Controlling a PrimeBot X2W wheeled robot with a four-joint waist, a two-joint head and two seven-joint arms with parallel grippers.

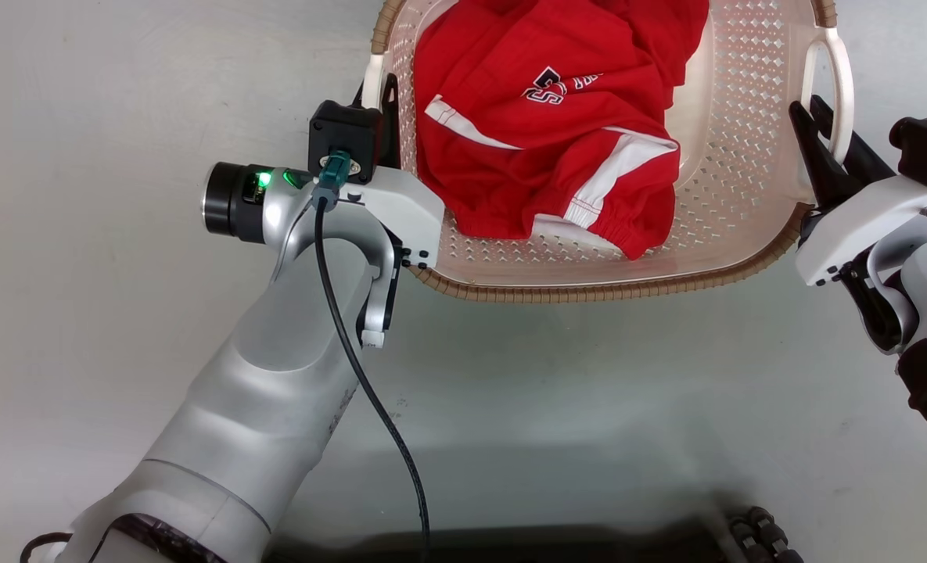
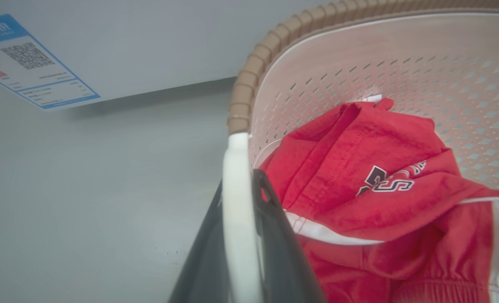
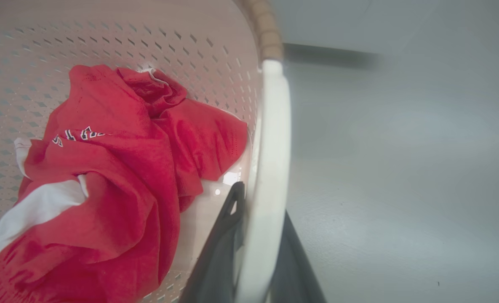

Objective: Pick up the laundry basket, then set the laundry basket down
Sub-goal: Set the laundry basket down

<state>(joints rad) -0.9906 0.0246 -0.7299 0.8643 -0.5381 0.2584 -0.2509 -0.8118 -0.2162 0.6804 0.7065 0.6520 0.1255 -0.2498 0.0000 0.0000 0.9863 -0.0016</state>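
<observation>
**Item 1.** Silver-and-white left arm point(image 1: 275, 391), entered from the lower left of the head view. A thin black cable point(image 1: 369, 383) is run along it, and a green light point(image 1: 264, 180) is lit at the wrist.

**Item 2.** Left gripper point(image 1: 381, 92) point(image 2: 240, 185), dark-fingered. It is clenched on the white left side handle point(image 1: 371, 78) point(image 2: 236, 210), which is seen pinched between the two fingers in the left wrist view.

**Item 3.** Small rounded-rectangular cream plastic laundry basket point(image 1: 588, 293) point(image 2: 249, 71) point(image 3: 106, 33) with perforated walls and a brown woven-look rim. It is placed at the top centre of the head view, between the two grippers, over a plain grey floor point(image 1: 119, 195). Whether it is resting on the floor cannot be told.

**Item 4.** Crumpled red fabric garment point(image 1: 526, 156) point(image 2: 358, 168) point(image 3: 118, 168) with white stripes and dark lettering, lying inside the basket.

**Item 5.** White right side handle point(image 1: 842, 86) point(image 3: 270, 168), gripped near its lower part.

**Item 6.** Right gripper point(image 1: 823, 125) point(image 3: 260, 198), dark-fingered. It is closed on that handle, with one finger inside and one outside.

**Item 7.** White paper label with blue border and square code point(image 2: 26, 63), fixed to a pale panel seen in the left wrist view.
</observation>
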